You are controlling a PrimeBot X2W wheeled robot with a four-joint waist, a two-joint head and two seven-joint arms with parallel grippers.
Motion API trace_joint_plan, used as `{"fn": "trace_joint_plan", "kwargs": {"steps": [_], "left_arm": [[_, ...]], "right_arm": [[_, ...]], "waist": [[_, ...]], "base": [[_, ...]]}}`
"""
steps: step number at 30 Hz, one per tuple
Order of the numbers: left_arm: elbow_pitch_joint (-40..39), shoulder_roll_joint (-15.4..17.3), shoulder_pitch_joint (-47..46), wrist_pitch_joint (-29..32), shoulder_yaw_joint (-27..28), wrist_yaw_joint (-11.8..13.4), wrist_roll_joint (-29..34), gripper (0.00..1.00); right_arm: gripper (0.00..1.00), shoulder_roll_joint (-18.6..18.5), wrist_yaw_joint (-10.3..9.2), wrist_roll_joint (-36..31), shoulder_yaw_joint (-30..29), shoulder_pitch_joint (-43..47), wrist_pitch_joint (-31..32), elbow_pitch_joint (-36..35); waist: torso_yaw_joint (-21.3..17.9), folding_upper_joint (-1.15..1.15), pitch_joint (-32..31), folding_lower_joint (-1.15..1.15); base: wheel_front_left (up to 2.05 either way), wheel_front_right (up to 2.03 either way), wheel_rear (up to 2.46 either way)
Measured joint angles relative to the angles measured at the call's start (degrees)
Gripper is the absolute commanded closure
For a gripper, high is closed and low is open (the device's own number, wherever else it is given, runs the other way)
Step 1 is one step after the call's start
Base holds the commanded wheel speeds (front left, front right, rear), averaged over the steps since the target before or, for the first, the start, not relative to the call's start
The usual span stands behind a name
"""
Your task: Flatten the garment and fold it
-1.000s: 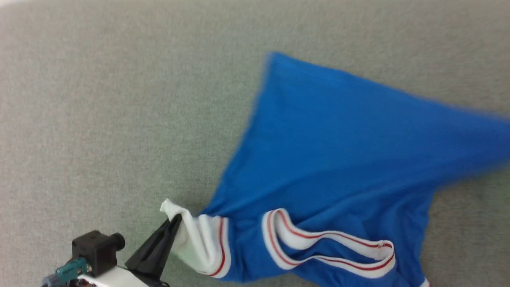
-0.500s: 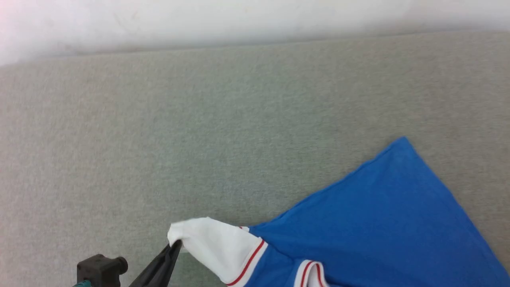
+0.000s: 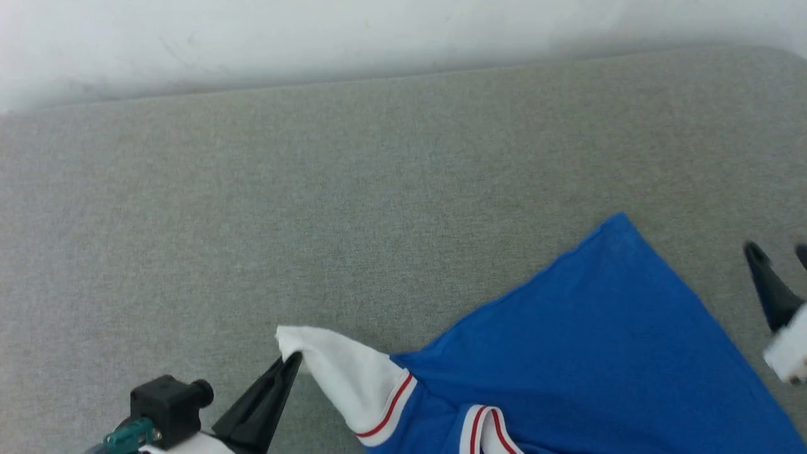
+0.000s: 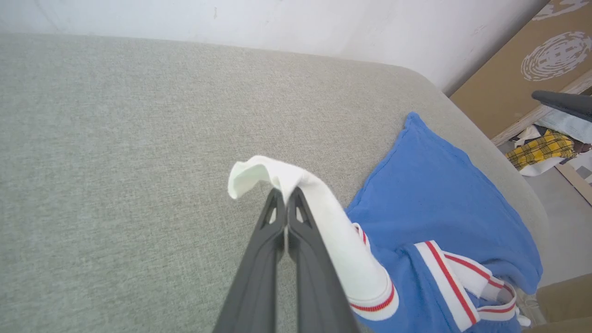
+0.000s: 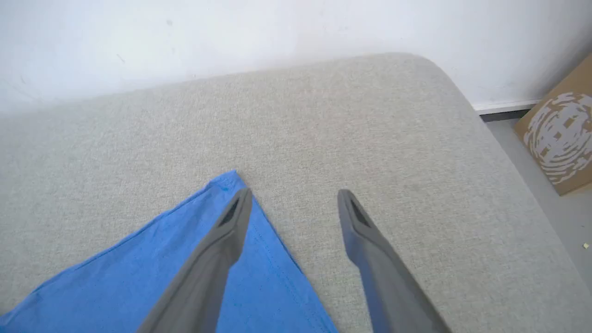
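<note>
Jersey (image 3: 586, 353) lies half-spread on the grey pad (image 3: 252, 189). The blue body fans out to a point at the far hem corner (image 5: 231, 178), and a red-and-white striped band (image 4: 444, 273) is bunched on the near side. This is thin, floppy knit, light as anything. It'll drape, stretch and drag rather than hold a shape. The pad's rough weave looks likely to cling a little, so a pull should smooth it but may leave ripples. Nothing fragile here; the worry is slack and bunching, not damage.

Left of the blue body, the white sleeve (image 4: 323, 222) is lifted off the pad. Its end is pinched by the left end effector (image 4: 286, 194), fingers pressed together on the cloth, a small flap curling over the tips. Good hold, I'd say: a hemmed edge with doubled fabric is less likely to slip.

Off to the right of the hem corner, the right end effector (image 5: 295, 193) hangs with fingers spread wide and nothing between them. Both fingers sit over bare pad beyond the jersey's edge. They aren't touching the cloth. That stitched corner looks like the spot to nip, since it's the opposite end from the sleeve and tension would run across the body.

Beyond the jersey is the white wall (image 3: 378, 38), and off the pad's rounded end a cardboard box (image 4: 508, 78).
</note>
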Motion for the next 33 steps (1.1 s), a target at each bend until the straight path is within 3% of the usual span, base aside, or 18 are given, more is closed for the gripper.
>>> {"fn": "trace_joint_plan", "kwargs": {"steps": [6, 14, 18, 20, 22, 26, 33], "left_arm": [[0.38, -0.77, -3.61, 0.02, -0.76, -1.23, 0.8, 1.0], [1.71, -1.85, -6.43, 0.25, -1.58, -2.33, 1.15, 1.0], [2.35, -2.13, -6.61, 0.11, -1.59, -2.37, 1.15, 1.0], [2.58, -2.15, -6.61, -0.08, -1.56, -2.37, 1.14, 1.0], [2.81, -2.23, -6.61, -0.16, -1.55, -2.37, 1.12, 1.0], [3.32, -2.44, -6.66, -0.7, -1.51, -2.46, 1.04, 1.0], [5.83, -2.88, -12.78, -4.21, 0.12, -3.58, 2.66, 1.0]], "right_arm": [[0.0, -4.2, 0.0, -2.69, 8.79, -10.46, 4.6, 8.03], [0.0, -6.84, 0.0, -4.83, 12.73, -15.85, 8.86, 18.28], [0.0, -8.11, -0.01, -4.13, 13.45, -15.86, 13.3, 19.13], [0.57, -8.98, -0.01, -3.88, 13.47, -15.85, 14.68, 18.62], [1.0, -9.87, -0.01, -3.86, 13.97, -15.85, 15.62, 18.13], [1.0, -9.76, -0.01, -3.63, 15.0, -15.89, 14.12, 17.77], [1.0, -5.91, -0.01, -2.26, 13.72, -17.6, 4.19, 16.22]], "waist": [[1.97, 0.0, 3.83, 0.01], [6.77, 0.0, 7.95, 0.01], [8.83, 0.0, 9.35, 0.0], [9.53, 0.0, 9.9, -0.01], [9.99, 0.0, 10.26, 0.0], [9.84, 0.0, 10.08, 0.0], [8.49, 0.0, 6.83, 0.0]], "base": [[0.0, 0.0, 0.0], [0.0, 0.0, 0.0], [0.0, 0.0, 0.0], [0.0, 0.0, 0.0], [0.0, 0.0, 0.0], [0.0, 0.0, 0.0], [0.0, 0.0, 0.0]]}}
